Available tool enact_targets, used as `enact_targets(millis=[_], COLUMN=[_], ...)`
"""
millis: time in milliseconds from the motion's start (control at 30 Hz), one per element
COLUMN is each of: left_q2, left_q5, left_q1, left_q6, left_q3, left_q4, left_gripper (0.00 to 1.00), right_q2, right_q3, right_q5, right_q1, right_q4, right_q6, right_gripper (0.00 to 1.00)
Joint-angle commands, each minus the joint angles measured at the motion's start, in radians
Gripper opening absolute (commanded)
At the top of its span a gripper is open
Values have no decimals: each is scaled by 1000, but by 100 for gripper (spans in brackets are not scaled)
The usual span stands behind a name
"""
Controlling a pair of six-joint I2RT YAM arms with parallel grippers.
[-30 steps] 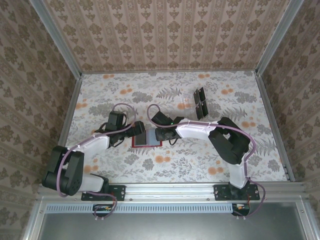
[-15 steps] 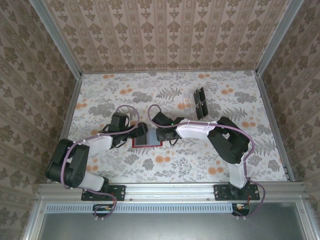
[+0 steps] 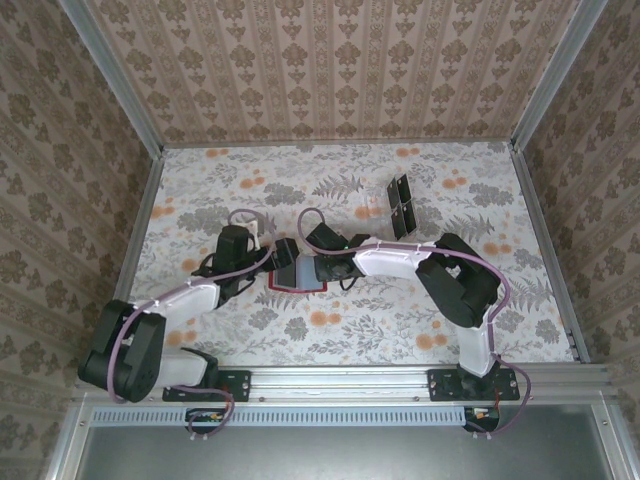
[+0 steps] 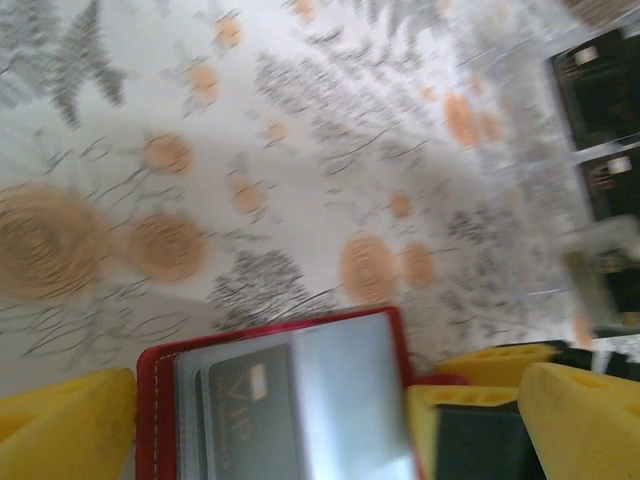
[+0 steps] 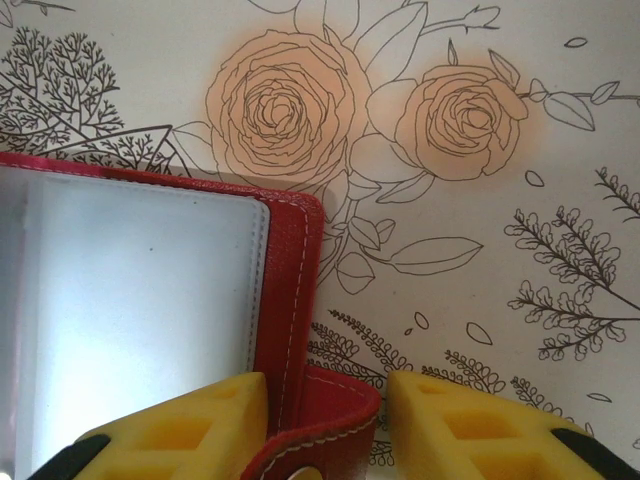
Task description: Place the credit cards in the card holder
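Now your right fingers (image 3: 330, 269) narrow around the wallet's (image 5: 290, 230) clasp tab (image 5: 320, 425) on the desk (image 3: 200, 190). Your left fingers (image 3: 283, 255), still wide, have slid up beside it. One card (image 4: 240, 420) is in; other cards (image 3: 400, 205) wait in the rack (image 3: 372, 205).

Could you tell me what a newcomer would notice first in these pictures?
The open red card holder stands out at the centre of the flowered table. Close up, the right claw straddles its clasp tab, and a dark credit card shows inside it.
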Motion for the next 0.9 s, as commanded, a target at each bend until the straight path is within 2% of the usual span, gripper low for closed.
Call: enact_targets(millis=[0,233,600,733,867], left_q2=[-26,-20,34,5,-30], left_q5=[36,19,-4,-86,-146], left_q1=[-18,-85,-175,-184,-158], left_q6=[-57,-83,-113,-83,-44], left_q3=[-14,1,33,32,49], left_q4=[90,120,167,104,4], left_gripper=[100,100,100,100,100], right_q2=[17,-98,-286,-316,-298], right_q3=[-42,-104,-238,-258,-244], right_q5=[-48,-97,-68,-97,-102], right_q1=[-18,-72,-176,-170,-116], right_q4=[53,118,131,135,116], right_q6=[20,45,108,101,87], right_gripper=[39,54,59,59,63])
